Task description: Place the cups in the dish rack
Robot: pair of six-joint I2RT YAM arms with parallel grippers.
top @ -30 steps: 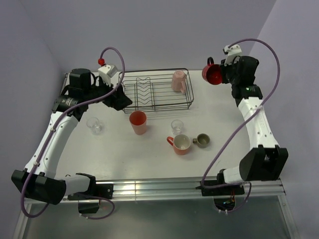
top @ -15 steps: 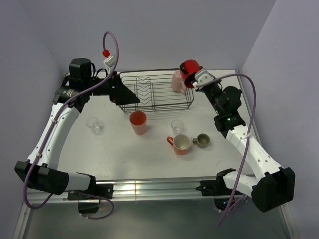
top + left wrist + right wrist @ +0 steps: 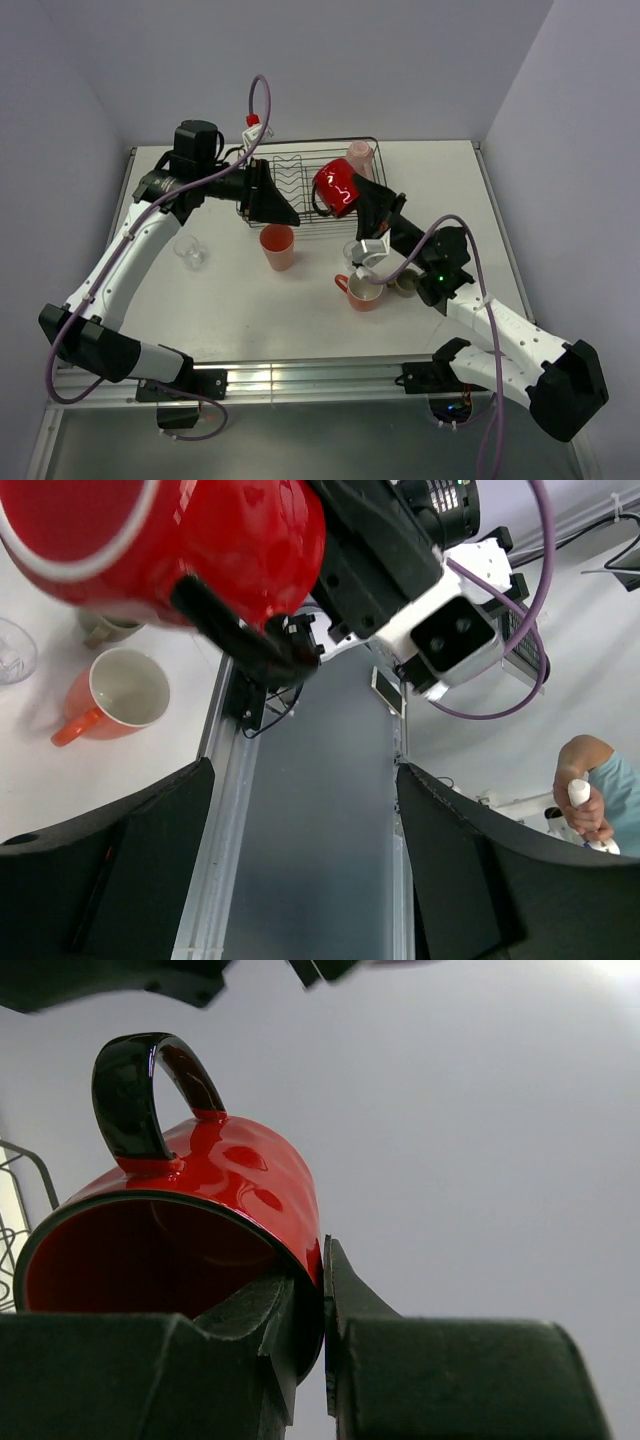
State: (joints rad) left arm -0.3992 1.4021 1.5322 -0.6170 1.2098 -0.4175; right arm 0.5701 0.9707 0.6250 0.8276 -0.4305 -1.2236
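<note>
My right gripper (image 3: 360, 203) is shut on the rim of the red mug (image 3: 337, 190), one finger inside and one outside (image 3: 322, 1305). It holds the mug (image 3: 190, 1210) tilted in the air over the front right of the black wire dish rack (image 3: 300, 170). The pale pink mug (image 3: 358, 157) stands in the rack's back right corner. My left gripper (image 3: 284, 212) is open and empty at the rack's front left, above the salmon tumbler (image 3: 277, 246). In the left wrist view the gripper (image 3: 300, 880) looks at the red mug (image 3: 170, 540).
On the table in front of the rack are a clear glass (image 3: 188, 251) at the left, a second glass (image 3: 354, 250) partly behind my right wrist, the orange mug (image 3: 363, 290) and the grey-olive mug (image 3: 406, 282). Walls close the back and sides.
My right arm has swung the red mug from the back right corner leftward and up over the rack's front. My left gripper has moved right along the rack's front edge.
</note>
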